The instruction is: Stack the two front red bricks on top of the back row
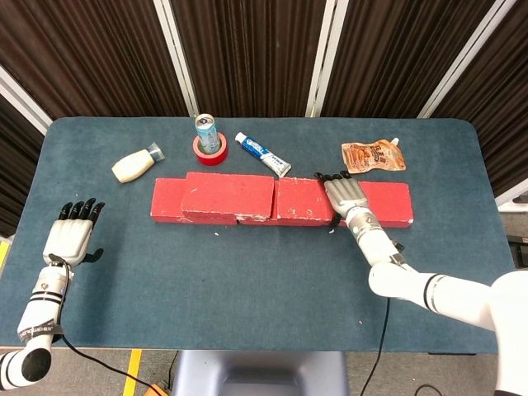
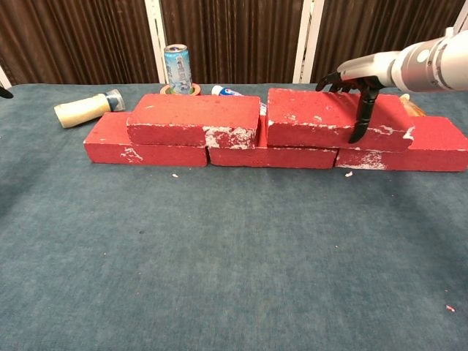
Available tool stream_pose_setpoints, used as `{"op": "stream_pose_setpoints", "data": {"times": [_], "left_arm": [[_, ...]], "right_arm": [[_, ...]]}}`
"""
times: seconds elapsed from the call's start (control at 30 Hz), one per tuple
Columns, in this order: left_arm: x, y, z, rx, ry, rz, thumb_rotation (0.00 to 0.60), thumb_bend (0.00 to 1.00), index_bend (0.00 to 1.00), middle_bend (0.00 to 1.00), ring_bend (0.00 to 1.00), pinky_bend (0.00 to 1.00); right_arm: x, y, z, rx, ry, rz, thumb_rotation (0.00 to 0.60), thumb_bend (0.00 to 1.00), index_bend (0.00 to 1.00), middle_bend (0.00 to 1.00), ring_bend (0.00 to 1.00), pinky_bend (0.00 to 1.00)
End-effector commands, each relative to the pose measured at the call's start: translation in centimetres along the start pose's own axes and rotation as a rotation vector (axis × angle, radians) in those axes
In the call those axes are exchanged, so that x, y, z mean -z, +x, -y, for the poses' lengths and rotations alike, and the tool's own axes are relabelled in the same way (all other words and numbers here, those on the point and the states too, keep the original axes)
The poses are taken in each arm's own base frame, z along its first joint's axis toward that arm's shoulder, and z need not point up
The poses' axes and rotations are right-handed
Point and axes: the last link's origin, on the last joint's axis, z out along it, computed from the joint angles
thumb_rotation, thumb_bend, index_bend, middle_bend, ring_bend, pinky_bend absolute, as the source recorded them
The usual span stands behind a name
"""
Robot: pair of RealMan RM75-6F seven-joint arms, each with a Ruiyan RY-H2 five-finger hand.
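While the right hand (image 1: 346, 196) lies flat on the right upper brick (image 2: 329, 119), thumb hooked over its front face, that brick sits atop the back row (image 2: 278, 155) beside the left upper brick (image 2: 194, 121). Well apart, the left hand (image 1: 73, 233) hovers over the counter (image 1: 247, 280), fingers spread, holding nothing.

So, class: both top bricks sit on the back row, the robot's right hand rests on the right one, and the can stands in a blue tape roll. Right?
Not quite: the tape roll is red, as the head view shows. The can stands in it, and the right hand does rest on the right top brick; the left top brick is up too.
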Motion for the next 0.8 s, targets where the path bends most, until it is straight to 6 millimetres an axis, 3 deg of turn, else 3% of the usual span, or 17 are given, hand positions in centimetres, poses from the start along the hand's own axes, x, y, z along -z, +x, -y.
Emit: {"op": "stream_pose_setpoints", "data": {"times": [0.03, 0.8], "left_arm": [[-0.02, 0.00, 0.07, 0.001, 0.001, -0.001, 0.600, 0.26, 0.00, 0.00, 0.00, 0.00], [-0.26, 0.02, 0.10, 0.001, 0.001, -0.003, 0.600, 0.26, 0.00, 0.00, 0.00, 0.00]], "right_arm": [[-0.13, -0.05, 0.27, 0.003, 0.002, 0.003, 0.600, 0.04, 0.14, 0.32, 0.23, 0.00], [-0.96, 0.08, 0.95, 0.008, -0.006, 0.007, 0.600, 0.04, 0.14, 0.32, 0.23, 0.00]]}}
